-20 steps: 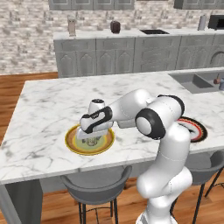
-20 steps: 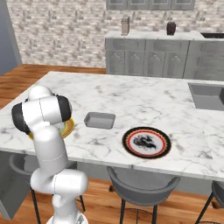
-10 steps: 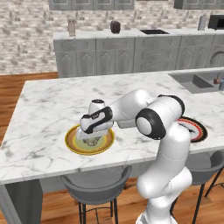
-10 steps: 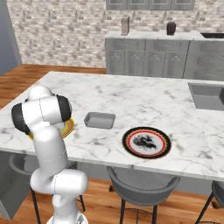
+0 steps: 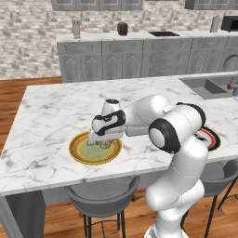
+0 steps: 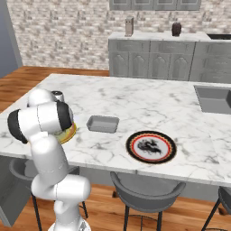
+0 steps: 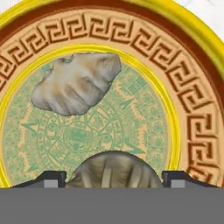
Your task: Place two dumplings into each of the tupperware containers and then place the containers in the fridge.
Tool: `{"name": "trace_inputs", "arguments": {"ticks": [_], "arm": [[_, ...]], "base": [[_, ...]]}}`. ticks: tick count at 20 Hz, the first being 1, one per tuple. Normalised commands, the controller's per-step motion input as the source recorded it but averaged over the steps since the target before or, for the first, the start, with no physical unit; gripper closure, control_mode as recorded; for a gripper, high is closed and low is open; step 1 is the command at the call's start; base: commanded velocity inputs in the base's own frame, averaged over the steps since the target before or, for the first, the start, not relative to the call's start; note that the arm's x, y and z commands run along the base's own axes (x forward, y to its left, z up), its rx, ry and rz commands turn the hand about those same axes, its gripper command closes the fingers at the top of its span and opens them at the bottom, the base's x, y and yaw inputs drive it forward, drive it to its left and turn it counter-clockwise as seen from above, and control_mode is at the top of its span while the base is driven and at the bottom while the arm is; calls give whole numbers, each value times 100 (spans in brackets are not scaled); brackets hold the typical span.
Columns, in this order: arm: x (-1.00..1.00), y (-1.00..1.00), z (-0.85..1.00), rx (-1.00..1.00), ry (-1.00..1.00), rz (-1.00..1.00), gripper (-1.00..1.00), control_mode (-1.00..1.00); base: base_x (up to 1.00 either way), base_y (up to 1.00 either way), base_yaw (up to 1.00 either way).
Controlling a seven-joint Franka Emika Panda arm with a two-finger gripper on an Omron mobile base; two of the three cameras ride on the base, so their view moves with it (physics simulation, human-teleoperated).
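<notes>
A kitchen: marble island (image 5: 56, 107), grey cupboards (image 5: 116, 65), sink (image 6: 215, 98)

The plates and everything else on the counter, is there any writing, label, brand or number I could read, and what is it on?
No readable text anywhere.
Yellow plate: a key-pattern border and a calendar-like medallion, ornament only, no letters.
Black-and-red plate: a dark figure in the middle, no words.
Grey tupperware container: plain.
Dark jar and pale canister on the back counter: too small to tell whether they are labelled.
</notes>
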Motion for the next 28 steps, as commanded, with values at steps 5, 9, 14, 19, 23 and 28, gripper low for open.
{"name": "trace_inputs", "arguments": {"ticks": [5,9,14,19,23,28], "arm": [[43,-60,34,0,0,-14,100,-100],[62,-70,28,0,0,-13,100,-100],[81,-75,10,0,13,-12,100,-100],[74,-70,0,0,17,-10,100,-100],[60,-56,0,0,15,-8,100,-100],[23,-19,-25,0,9,-8,100,-100]], "base": [[0,0,0],[0,0,0],[0,0,0],[0,0,0],[0,0,0],[0,0,0]]}}
